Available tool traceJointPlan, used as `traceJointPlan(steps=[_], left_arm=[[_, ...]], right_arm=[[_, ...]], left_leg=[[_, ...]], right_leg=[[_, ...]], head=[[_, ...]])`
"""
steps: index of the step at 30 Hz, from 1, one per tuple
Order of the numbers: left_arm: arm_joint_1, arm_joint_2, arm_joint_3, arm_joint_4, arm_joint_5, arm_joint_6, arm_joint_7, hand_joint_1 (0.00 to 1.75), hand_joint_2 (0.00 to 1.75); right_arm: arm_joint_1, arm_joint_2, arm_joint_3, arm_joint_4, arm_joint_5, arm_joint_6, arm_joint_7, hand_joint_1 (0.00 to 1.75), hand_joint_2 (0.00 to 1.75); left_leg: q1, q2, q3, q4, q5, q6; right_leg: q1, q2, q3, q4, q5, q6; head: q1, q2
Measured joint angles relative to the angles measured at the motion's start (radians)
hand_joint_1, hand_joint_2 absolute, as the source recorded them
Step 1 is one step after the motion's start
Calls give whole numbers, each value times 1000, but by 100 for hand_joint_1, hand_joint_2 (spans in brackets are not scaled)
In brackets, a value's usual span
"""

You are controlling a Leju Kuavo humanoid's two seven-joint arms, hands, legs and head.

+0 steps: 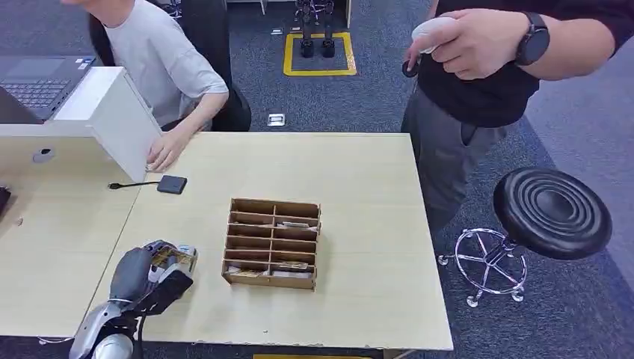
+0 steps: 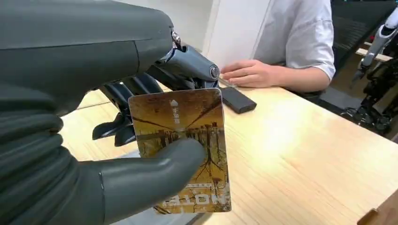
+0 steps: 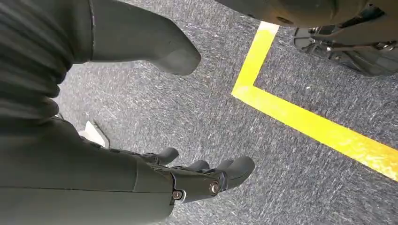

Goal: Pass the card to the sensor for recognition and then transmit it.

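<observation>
Head view first: the left hand [image 1: 153, 273] comes up at the near-left corner of the pale wooden desk [image 1: 359, 187], and it holds the card [image 1: 173, 256], a yellowish-brown sliver showing between the grey thumb and the darker fingers. Just to its right sits a wooden organizer [image 1: 272, 243] with small compartments, a few cards lying in some of them. Farther back on the desk is a small dark flat pad with a cable trailing off to the left. A seated person's hand [image 1: 166, 152] rests on the desk beside a white box [image 1: 112, 112] that carries a laptop [image 1: 34, 82]. A second person stands at the desk's far-right corner, and a black round stool [image 1: 552, 212] stands on the carpet to the right.

Left wrist view now: the card [image 2: 185, 145] is up close, gold and brown with a tree-like print, the thumb [image 2: 155, 171] pressed across its face and the fingers [image 2: 141, 86] behind it. The sensor [image 2: 238, 100], a pale flat device, lies on the desk just below the card.

Right wrist view: the right hand [image 3: 187, 178] hangs over grey carpet [image 3: 187, 112] crossed by yellow tape [image 3: 305, 119], fingers loosely spread and thumb apart, holding nothing.
</observation>
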Motion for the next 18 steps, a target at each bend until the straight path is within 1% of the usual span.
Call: traceJointPlan(steps=[4, 11, 18], left_arm=[[1, 0, 13, 0, 1, 2, 9, 175, 175], [1, 4, 28, 5, -52, 0, 47, 175, 175], [-1, 3, 30, 22, -76, 0, 60, 175, 175]], right_arm=[[0, 0, 6, 0, 0, 0, 2, 0, 175], [0, 1, 11, 0, -2, 3, 3, 0, 175], [0, 1, 14, 0, -3, 3, 3, 0, 175]], left_leg=[[0, 0, 0, 0, 0, 0], [0, 0, 0, 0, 0, 0], [0, 0, 0, 0, 0, 0]], right_leg=[[0, 0, 0, 0, 0, 0], [0, 0, 0, 0, 0, 0], [0, 0, 0, 0, 0, 0]], head=[[0, 0], [0, 0], [0, 0]])
